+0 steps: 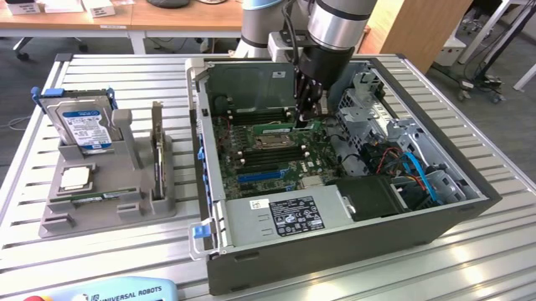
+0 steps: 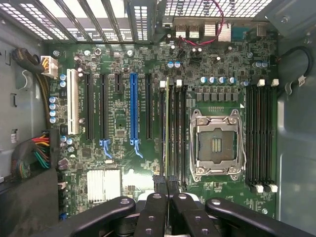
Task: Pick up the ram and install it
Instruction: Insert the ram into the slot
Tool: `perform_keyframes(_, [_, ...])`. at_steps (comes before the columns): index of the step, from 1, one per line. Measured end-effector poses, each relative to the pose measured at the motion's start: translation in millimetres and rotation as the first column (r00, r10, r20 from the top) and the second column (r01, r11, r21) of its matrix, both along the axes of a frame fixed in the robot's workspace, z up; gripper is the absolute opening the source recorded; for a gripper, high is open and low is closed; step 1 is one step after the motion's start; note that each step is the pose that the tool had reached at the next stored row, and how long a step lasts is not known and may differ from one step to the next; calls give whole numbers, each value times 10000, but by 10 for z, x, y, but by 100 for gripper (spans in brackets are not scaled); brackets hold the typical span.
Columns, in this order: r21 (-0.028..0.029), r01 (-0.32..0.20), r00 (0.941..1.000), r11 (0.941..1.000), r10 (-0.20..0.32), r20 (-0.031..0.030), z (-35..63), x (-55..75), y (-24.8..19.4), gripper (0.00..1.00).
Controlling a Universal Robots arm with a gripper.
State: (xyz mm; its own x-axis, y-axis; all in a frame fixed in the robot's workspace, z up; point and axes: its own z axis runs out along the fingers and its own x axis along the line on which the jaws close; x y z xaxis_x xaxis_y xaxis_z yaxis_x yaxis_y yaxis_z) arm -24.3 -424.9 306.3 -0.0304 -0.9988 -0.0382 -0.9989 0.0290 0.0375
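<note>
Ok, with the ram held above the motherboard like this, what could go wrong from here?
1. The ram hangs edge-on over narrow memory slots lying close together; a small offset could press it onto a slot wall.
2. The open processor socket lies right beside those slots, so a slip from the fingers might drop the ram onto its exposed contacts.

"UNIVERSAL ROBOTS" on blue pendant (image 1: 117, 291) (drive label (image 1: 84, 122) unreadable)
</note>
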Motion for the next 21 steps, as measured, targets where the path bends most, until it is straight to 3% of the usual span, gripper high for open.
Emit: perform_keyframes(21, [-5, 0, 10000, 10000, 0, 1, -61, 0, 0, 11])
